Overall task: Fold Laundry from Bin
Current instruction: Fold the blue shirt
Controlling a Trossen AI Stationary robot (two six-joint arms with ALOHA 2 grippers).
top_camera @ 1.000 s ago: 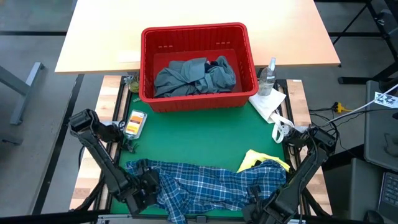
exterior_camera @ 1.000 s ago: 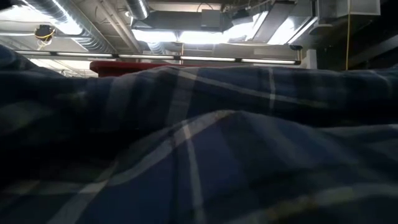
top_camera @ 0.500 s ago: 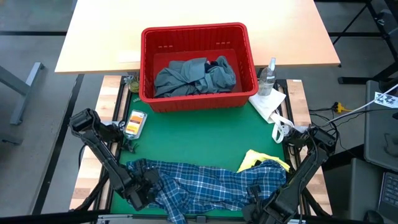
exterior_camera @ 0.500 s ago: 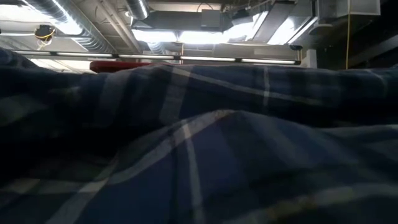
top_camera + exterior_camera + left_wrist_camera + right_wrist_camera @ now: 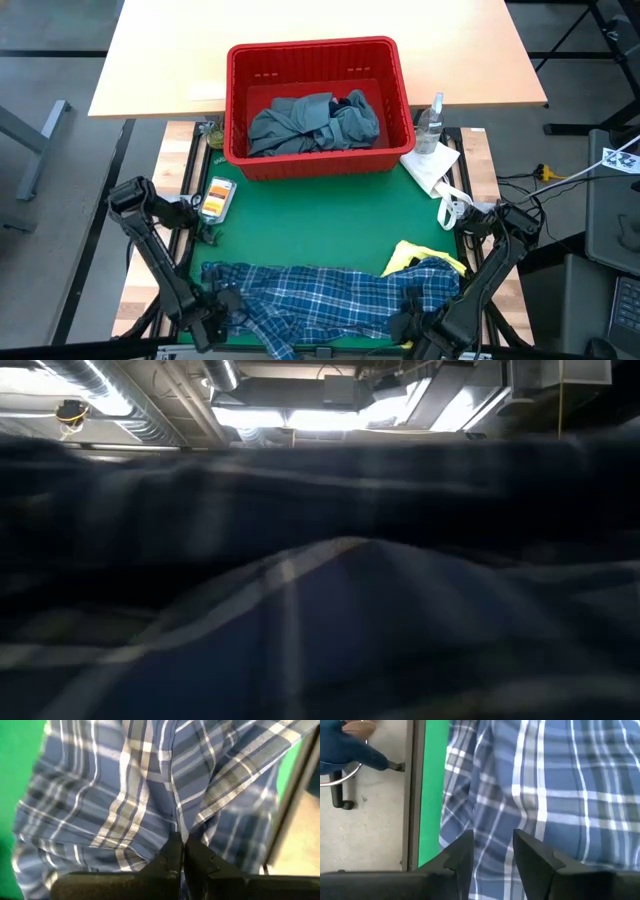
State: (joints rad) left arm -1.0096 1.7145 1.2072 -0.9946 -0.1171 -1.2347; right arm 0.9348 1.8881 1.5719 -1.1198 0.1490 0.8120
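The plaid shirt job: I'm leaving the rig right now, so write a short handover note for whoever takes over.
Left gripper: shut, pinching a fold of the plaid shirt at its left end, near the front edge of the green mat.
Right gripper: fingers apart over the shirt's right end; no clear grip.
Shirt: out of the bin, lying crumpled across the front of the mat, a yellow garment beside its right end.
Red bin: holds a grey-blue garment and a dark navy one.
Done: shirt and yellow garment taken out.
Left: spread and fold the shirt; the other garments.
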